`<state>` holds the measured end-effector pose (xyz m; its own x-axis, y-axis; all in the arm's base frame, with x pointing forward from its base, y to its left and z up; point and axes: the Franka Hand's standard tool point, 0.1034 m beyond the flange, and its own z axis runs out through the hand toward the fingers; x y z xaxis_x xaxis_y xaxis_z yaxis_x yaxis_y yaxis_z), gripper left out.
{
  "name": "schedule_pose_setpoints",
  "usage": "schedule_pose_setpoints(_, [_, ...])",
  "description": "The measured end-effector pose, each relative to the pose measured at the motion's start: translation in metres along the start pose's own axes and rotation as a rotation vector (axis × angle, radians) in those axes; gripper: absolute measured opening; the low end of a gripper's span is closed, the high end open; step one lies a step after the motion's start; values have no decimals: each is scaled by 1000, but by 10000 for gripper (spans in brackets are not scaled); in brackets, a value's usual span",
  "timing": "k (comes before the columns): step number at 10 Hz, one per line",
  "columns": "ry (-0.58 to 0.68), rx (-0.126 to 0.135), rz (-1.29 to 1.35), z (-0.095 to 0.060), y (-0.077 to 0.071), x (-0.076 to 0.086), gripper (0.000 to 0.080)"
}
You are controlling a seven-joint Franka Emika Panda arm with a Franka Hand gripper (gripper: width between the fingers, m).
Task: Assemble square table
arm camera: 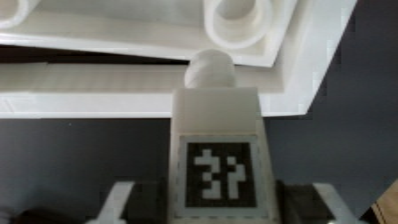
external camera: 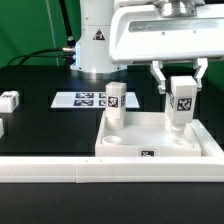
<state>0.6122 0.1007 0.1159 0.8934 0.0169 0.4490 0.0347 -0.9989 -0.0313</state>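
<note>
Square table slab: flat on the dark table, just behind the long border rail, toward the exterior view's right.
Standing leg: upright in the slab's far corner pocket, exterior view's left.
Held leg: upright over the near right corner; contact with the pocket unclear.
Gripper: jaws pinching this leg's sides.
Loose leg: well apart, far left.
Marker board: behind the slab.

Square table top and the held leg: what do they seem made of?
Square table top: likely hard white plastic, smooth, matte; rounded moulded pockets suggest it. Held leg: seemingly the same white plastic, carrying a black-and-white tag, perhaps paper.
</note>
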Motion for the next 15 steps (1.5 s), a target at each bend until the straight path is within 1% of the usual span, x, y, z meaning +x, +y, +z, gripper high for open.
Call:
schedule_pose_setpoints(3, [31,-3,-6,2,0,0,290])
schedule_pose_setpoints(4, [63,-9,-10,4,2,-1,290])
schedule_pose_setpoints(5, [55,-11,-11,7,3,-5,290])
schedule_pose_setpoints(7, [101,-15,-18,7,3,-8,290])
schedule_pose_setpoints(8, [93,-15,-20,8,2,-10,290])
schedule_pose_setpoints(13, [89,-8,-34,9,-7,-14,290])
schedule_pose_setpoints(15, [85,-10,-36,12,-7,-18,290])
